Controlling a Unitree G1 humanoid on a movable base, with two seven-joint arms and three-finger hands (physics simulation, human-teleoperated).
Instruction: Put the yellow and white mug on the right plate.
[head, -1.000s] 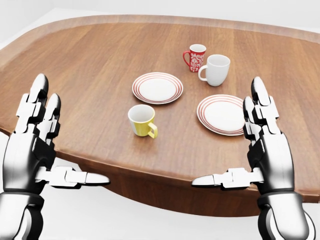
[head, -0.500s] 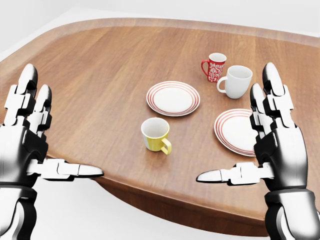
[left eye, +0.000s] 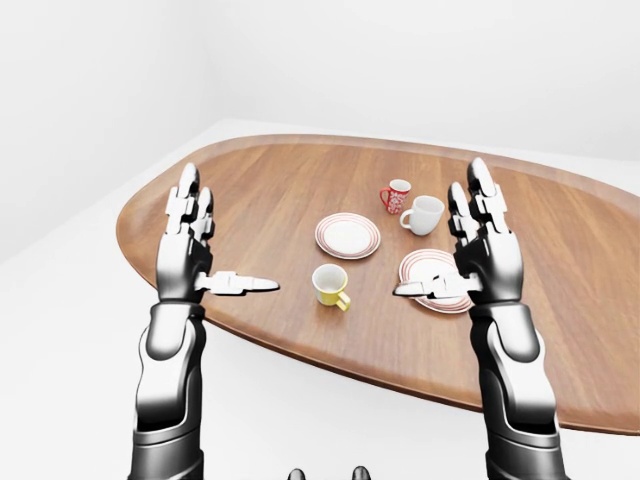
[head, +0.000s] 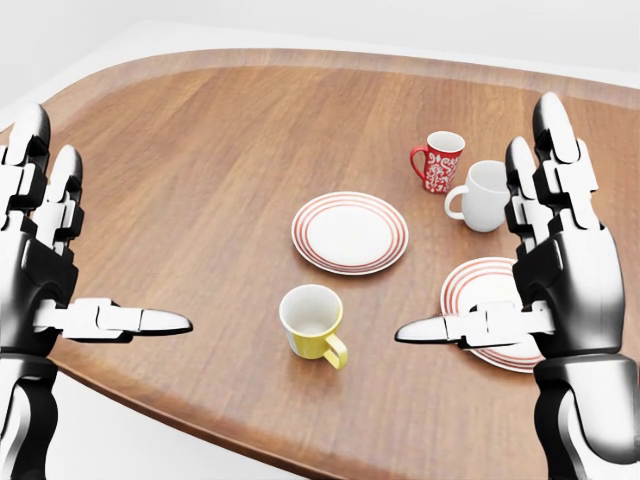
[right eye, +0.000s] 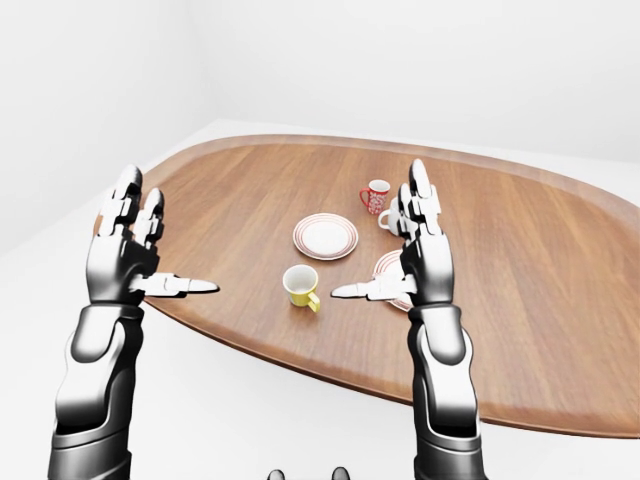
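The yellow mug with a white inside (head: 312, 322) stands upright on the wooden table (head: 200, 150), handle towards the lower right of the head view. The right plate (head: 473, 285), white with red rings, lies to the mug's right, partly hidden behind my right hand. My right hand (head: 485, 235) hovers open over that plate, fingers up and thumb pointing left at the mug. At the left edge my left hand (head: 105, 245) is open too, holding nothing, well left of the mug.
A second red-ringed plate (head: 350, 232) lies above the yellow mug. A red patterned mug (head: 438, 160) and a plain white mug (head: 483, 196) stand above the right plate. The table's curved edge (left eye: 300, 355) runs below my hands, with white floor beyond.
The camera has moved closer to the table, so mugs and plates shifted down and right in the head view. Both hands stay open, now further over the tabletop.
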